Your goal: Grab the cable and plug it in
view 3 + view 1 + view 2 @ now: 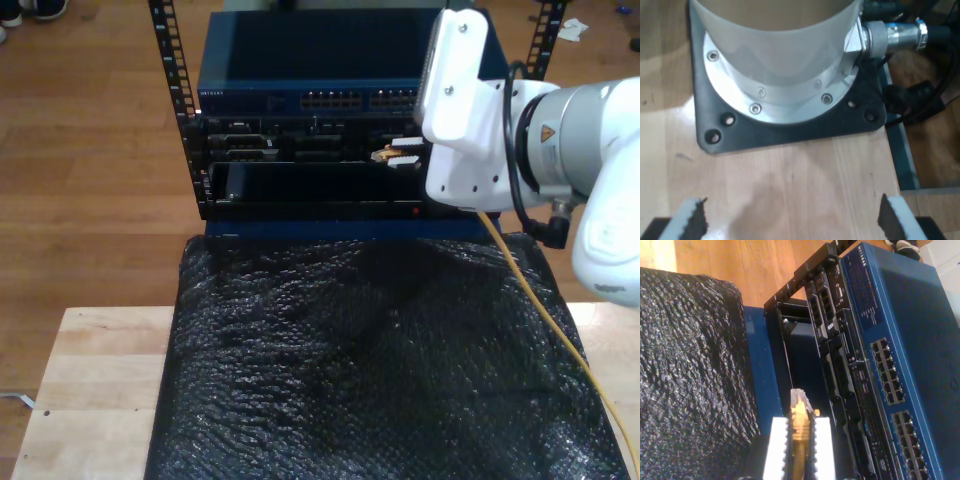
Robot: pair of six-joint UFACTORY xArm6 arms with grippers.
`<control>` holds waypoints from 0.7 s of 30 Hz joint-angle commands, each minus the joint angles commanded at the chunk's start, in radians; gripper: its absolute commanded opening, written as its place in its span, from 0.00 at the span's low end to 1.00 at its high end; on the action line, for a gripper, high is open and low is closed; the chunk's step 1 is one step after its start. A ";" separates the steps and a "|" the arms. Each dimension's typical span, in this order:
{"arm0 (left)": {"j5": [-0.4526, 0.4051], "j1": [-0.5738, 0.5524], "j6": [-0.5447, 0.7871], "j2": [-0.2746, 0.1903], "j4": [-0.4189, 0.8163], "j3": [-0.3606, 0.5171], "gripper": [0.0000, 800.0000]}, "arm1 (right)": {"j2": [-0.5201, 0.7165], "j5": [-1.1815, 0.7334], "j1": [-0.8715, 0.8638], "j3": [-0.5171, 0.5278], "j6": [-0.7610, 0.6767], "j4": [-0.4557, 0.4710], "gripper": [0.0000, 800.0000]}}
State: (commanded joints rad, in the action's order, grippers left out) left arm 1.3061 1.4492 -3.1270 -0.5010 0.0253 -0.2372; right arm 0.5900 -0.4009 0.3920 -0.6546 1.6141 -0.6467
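Note:
My second gripper (800, 442) is shut on the yellow-orange cable (799, 427), just behind its clear plug (799, 399). The plug tip points at the rack's dark middle bays (840, 365). In the exterior view that gripper (405, 157) holds the plug (386, 155) in front of the rack, below the blue switch (320, 60) and its rows of ports (360, 100). From there the cable (545, 305) trails down toward the exterior view's lower right. My first gripper (792, 222) is open over bare wood, with nothing between its fingers (692, 220), facing an arm's round base (785, 75).
Black bubble wrap (370, 350) covers the wooden table (90, 380) in front of the rack. The rack's perforated uprights (168, 60) stand at both sides. Black robot cables (920, 95) and a metal connector (895, 35) lie beside the arm base on its dark plate (790, 132).

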 joint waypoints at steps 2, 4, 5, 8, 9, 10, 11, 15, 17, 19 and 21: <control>-0.028 0.002 0.003 -0.002 -0.002 0.012 1.00 | 0.000 0.000 0.002 0.000 0.000 0.000 0.00; -0.037 0.020 0.008 -0.002 -0.002 0.015 1.00 | 0.000 0.000 0.002 0.000 0.000 0.000 0.00; -0.041 0.026 0.012 -0.002 -0.002 0.018 1.00 | 0.000 0.000 0.002 0.000 0.000 0.000 0.00; -0.061 0.034 0.020 -0.002 -0.002 0.021 1.00 | -0.002 0.000 0.002 0.000 0.000 0.000 0.00; -0.068 0.034 0.021 -0.002 -0.002 0.021 1.00 | -0.002 0.000 0.002 0.000 0.000 0.000 0.00; -0.071 0.035 0.025 0.000 -0.002 0.021 1.00 | -0.002 0.000 0.002 0.000 0.002 0.000 0.00; -0.074 0.035 0.029 0.000 -0.002 0.023 1.00 | -0.003 0.000 0.002 0.000 0.002 0.000 0.00; -0.086 0.035 0.051 -0.002 -0.003 0.041 1.00 | -0.023 0.002 -0.002 0.002 0.002 0.000 0.00; -0.103 0.035 0.058 -0.002 -0.003 0.049 1.00 | -0.028 0.002 0.000 0.000 0.002 0.000 0.00; -0.129 0.035 0.058 -0.002 -0.009 0.058 1.00 | -0.028 0.002 -0.002 0.000 0.002 0.000 0.00; -0.164 0.035 0.058 -0.002 -0.021 0.077 1.00 | -0.028 0.002 -0.002 0.000 0.000 0.000 0.00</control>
State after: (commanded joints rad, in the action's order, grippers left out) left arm 1.1419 1.4845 -3.0687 -0.5025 0.0038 -0.1605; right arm 0.5623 -0.3993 0.3905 -0.6546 1.6141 -0.6467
